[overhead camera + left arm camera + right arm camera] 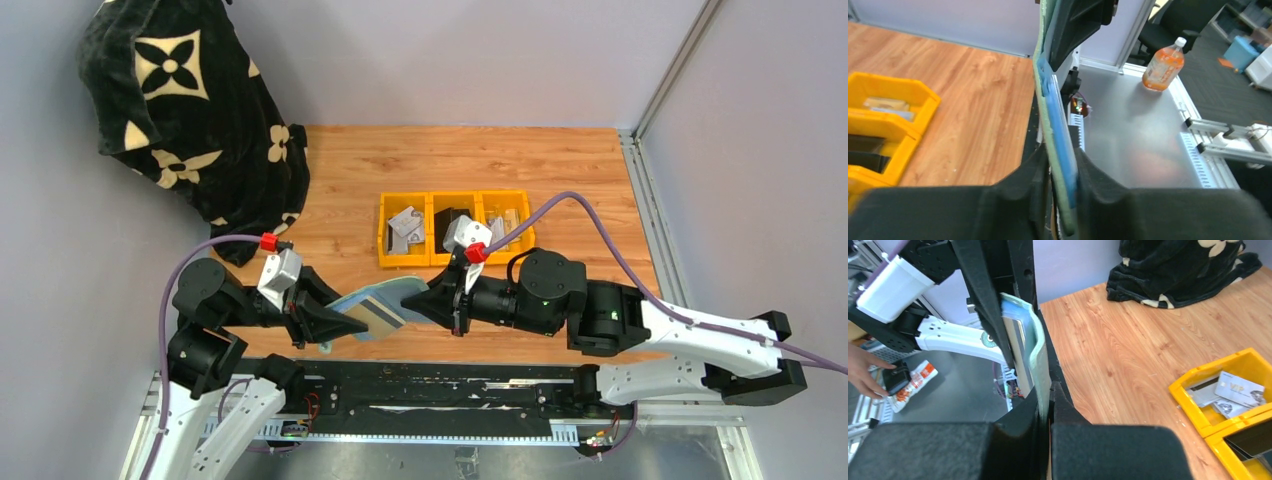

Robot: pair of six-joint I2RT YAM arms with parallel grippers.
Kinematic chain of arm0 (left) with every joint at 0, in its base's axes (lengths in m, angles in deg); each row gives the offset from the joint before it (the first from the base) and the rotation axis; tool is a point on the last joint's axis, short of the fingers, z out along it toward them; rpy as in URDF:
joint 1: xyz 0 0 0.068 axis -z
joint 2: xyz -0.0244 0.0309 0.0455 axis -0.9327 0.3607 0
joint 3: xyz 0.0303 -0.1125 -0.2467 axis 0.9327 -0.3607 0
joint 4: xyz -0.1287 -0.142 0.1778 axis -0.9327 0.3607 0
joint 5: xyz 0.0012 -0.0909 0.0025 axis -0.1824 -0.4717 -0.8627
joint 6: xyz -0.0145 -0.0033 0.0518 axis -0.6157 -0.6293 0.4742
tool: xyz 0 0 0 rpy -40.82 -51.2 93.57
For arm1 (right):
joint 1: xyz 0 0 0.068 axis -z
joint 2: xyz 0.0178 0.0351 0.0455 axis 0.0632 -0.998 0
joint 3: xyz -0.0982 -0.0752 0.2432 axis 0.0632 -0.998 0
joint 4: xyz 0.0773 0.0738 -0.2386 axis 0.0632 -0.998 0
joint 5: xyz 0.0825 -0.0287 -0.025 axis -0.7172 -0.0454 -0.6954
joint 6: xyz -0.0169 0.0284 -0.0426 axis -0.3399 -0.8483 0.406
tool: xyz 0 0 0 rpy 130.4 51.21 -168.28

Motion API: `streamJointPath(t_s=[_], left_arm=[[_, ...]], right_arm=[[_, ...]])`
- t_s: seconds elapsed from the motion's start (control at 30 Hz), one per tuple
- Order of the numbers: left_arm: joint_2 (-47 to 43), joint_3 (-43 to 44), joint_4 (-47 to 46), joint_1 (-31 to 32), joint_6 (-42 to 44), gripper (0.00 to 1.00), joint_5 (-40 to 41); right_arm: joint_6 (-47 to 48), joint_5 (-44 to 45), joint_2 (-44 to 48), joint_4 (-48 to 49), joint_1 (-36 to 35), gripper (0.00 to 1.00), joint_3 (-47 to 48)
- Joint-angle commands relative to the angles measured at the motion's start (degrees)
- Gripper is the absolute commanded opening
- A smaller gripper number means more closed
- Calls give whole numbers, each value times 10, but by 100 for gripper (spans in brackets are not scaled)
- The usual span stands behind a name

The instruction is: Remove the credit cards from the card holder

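the holder [385, 290] hangs open in the air over the near edge of the table [560, 170], pinched from both sides: the left gripper [343, 321] is clamped on its left end, the right gripper [425, 298] on its right end. a tan card [383, 315] (dark stripe across it) sits in its inner pocket. yellow bins [455, 262] stand just behind, well apart from a black blanket [190, 120]

Light-brown wood-grain tabletop [560, 170]. A row of three yellow plastic open-top bins [405, 262] sits flat on it around the middle, side by side and touching. A black plush blanket with cream flower pattern [200, 120] is heaped at the far left corner, its lower edge on the wood, apart from the bins.
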Motion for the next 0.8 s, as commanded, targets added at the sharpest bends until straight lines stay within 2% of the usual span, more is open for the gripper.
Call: streamJointPath(t_s=[0.0,0.07,0.17,0.23,0.3,0.33,0.37,0.43,0.57,0.67,0.77], left_arm=[[14,13,44,-2,15,15,-41],[21,21,56,-2,15,3,-23],[37,33,62,-2,13,0,-16],[51,45,78,-2,19,0,-7],[72,64,123,-2,55,0,3],[85,76,150,-2,72,0,20],[100,89,183,-2,91,0,38],[139,115,269,-2,150,0,65],[194,147,377,-2,217,0,172],[245,160,416,-2,238,0,232],[277,171,439,-2,253,0,235]], right_arm=[[-54,-48,19,81,24,0,-26],[-69,-61,17,89,33,0,-32],[-97,-109,17,93,57,3,-46],[-114,-141,21,90,87,25,-60],[-140,-168,32,69,146,46,-67],[-157,-184,36,57,187,53,-67],[-171,-195,38,43,224,56,-63],[-183,-223,33,-1,296,56,-44],[-170,-231,22,-43,312,55,-9],[-187,-256,30,-9,312,53,-26],[-215,-298,38,51,312,51,-60]])
